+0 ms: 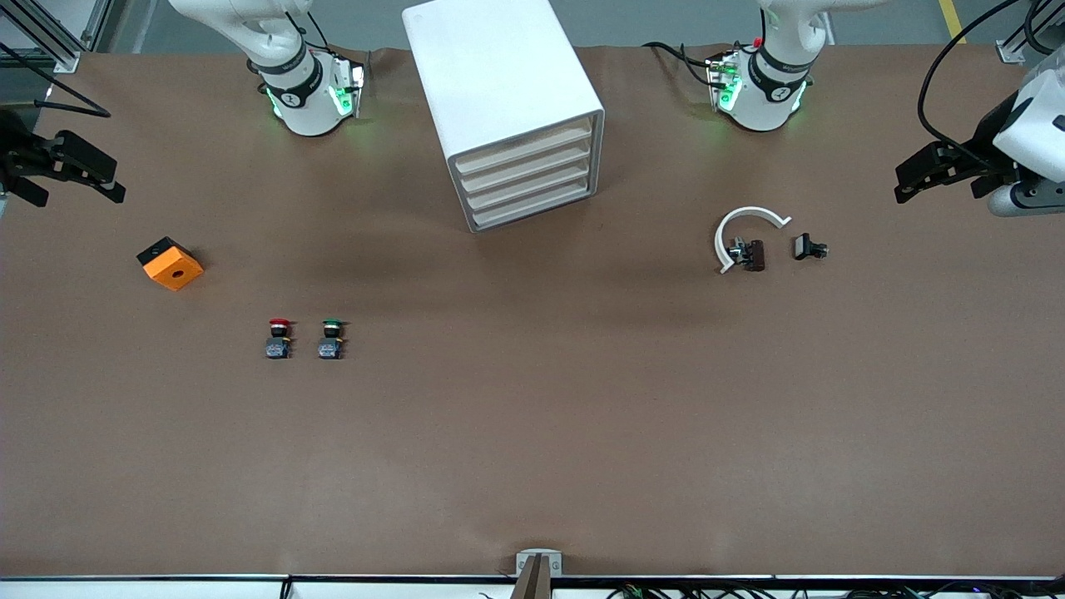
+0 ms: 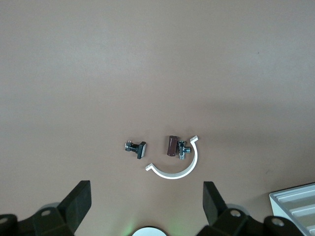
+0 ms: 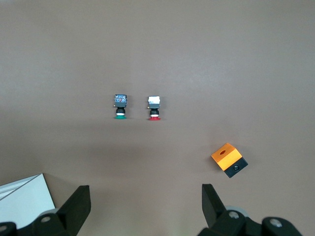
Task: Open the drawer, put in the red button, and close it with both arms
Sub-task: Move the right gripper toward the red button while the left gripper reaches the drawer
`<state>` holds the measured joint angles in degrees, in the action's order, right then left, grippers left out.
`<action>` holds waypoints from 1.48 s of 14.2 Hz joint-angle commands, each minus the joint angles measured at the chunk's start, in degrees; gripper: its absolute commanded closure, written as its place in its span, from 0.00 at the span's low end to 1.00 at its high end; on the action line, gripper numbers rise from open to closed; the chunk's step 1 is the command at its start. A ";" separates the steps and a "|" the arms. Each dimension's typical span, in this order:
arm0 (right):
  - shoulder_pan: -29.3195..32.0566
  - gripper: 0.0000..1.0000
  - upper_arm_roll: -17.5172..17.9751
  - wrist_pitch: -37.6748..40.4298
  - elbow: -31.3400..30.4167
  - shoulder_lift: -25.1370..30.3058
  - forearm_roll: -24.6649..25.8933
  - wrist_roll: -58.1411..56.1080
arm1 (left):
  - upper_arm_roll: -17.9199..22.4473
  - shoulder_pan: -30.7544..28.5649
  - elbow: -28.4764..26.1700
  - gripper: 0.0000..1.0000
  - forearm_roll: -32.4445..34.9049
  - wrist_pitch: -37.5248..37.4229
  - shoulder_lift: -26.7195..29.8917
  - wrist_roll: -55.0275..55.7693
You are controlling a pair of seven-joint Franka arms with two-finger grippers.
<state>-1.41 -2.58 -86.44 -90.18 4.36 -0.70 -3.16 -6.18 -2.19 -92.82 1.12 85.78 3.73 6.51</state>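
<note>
The red button (image 1: 279,337) stands on the brown table toward the right arm's end, nearer to the front camera than the white drawer cabinet (image 1: 507,100). It also shows in the right wrist view (image 3: 154,109). A green button (image 1: 331,339) stands beside it. The cabinet's stacked drawers (image 1: 532,179) are all shut. My right gripper (image 1: 79,193) hangs open and empty over the table edge at the right arm's end, its fingers wide apart in the right wrist view (image 3: 145,201). My left gripper (image 1: 905,185) hangs open and empty at the left arm's end, also seen in its wrist view (image 2: 146,201).
An orange box (image 1: 170,264) lies near the right gripper. A white C-shaped clamp (image 1: 745,226) with a brown and metal part (image 1: 751,254) and a small black part (image 1: 809,248) lie toward the left arm's end. The cabinet's corner shows in the left wrist view (image 2: 295,204).
</note>
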 commanded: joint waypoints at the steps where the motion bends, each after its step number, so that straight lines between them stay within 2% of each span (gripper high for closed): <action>1: -0.17 0.00 0.21 0.48 1.41 -0.67 1.14 -0.45 | -0.15 0.08 1.41 0.00 1.26 0.00 -1.09 -0.62; 5: -0.17 0.00 0.12 0.48 1.41 -0.67 1.14 -0.45 | -0.15 0.26 4.65 0.00 1.26 -0.17 -3.98 -0.36; 12: -1.57 0.00 0.29 0.39 1.41 -2.15 3.42 -0.45 | -0.15 0.61 4.84 0.00 -0.05 -0.26 -11.55 0.86; 14: -2.54 0.00 0.29 0.22 1.41 -3.04 3.86 -0.27 | -0.32 1.31 4.93 0.00 -3.12 0.00 -13.92 7.33; 18: -4.65 0.00 0.29 -2.50 1.41 -5.32 4.04 -0.18 | -0.50 4.56 4.84 0.00 -4.89 0.00 -16.03 20.36; 21: -5.88 0.00 0.29 -3.91 1.32 -6.29 4.31 -0.19 | -0.50 6.14 4.93 0.00 -10.42 0.00 -19.80 33.60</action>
<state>-6.53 -2.11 -90.24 -90.18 -0.98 2.39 -3.35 -6.76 3.31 -89.49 -6.57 86.35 -12.99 32.87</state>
